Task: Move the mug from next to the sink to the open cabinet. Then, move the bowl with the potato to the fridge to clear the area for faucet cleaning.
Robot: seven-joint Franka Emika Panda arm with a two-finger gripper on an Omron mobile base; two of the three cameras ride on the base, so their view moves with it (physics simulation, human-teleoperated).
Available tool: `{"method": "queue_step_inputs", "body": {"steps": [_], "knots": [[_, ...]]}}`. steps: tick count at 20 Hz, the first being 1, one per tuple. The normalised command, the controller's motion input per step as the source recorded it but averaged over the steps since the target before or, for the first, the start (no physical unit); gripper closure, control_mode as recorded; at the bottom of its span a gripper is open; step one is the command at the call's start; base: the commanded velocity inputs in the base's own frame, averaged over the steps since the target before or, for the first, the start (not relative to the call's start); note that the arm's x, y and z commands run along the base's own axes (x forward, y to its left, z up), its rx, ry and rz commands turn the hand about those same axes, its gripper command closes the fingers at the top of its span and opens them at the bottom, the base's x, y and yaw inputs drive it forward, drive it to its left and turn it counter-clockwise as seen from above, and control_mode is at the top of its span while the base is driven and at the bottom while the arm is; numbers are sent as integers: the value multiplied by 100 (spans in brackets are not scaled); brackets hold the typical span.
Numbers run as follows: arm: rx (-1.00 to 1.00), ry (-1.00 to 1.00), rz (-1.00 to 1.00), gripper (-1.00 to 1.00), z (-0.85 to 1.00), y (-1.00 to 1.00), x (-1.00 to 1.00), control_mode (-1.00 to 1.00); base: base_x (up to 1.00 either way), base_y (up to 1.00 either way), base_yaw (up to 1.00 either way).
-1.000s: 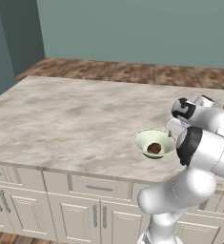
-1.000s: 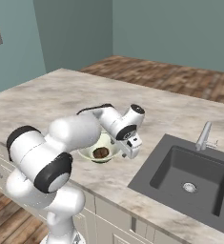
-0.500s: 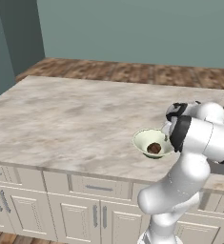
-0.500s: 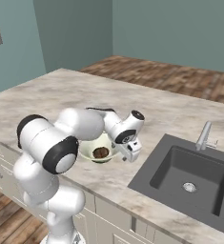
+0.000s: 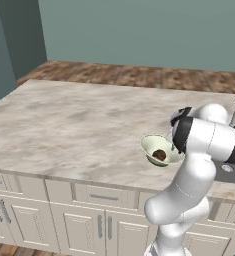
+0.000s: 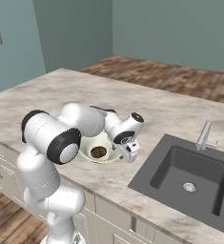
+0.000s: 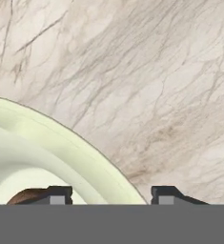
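The pale green-cream bowl (image 6: 86, 143) stands on the marble island left of the sink (image 6: 180, 167), with the dark brown potato (image 6: 98, 152) inside it. My gripper (image 6: 128, 152) is down at the bowl's sink-side rim. In the hand view the gripper (image 7: 111, 194) straddles that rim (image 7: 61, 138): one fingertip (image 7: 58, 193) is inside near the potato, the other (image 7: 163, 193) is outside over the counter, and the jaws still stand apart. In the left base view my forearm covers the hand beside the bowl (image 5: 151, 145). The silver faucet (image 6: 204, 136) stands behind the sink. The mug, open cabinet and fridge are out of view.
The marble countertop (image 5: 69, 125) stretches wide to the left and behind the bowl. The counter's front edge (image 6: 99, 183) runs close in front of the bowl. Wooden floor (image 5: 139, 75) lies beyond the island.
The hand has settled lower at the bowl's rim and the jaws have narrowed around it. The bowl and potato have moved slightly.
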Motion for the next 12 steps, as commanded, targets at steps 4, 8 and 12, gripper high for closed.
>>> {"method": "queue_step_inputs", "body": {"steps": [4,8,12], "knots": [[0,0,0,100,0,0,0,-100,0,0,0],[0,-10,0,100,53,0,-12,-100,0,0,0],[0,-15,-9,100,100,0,-20,-100,0,0,0]]}}
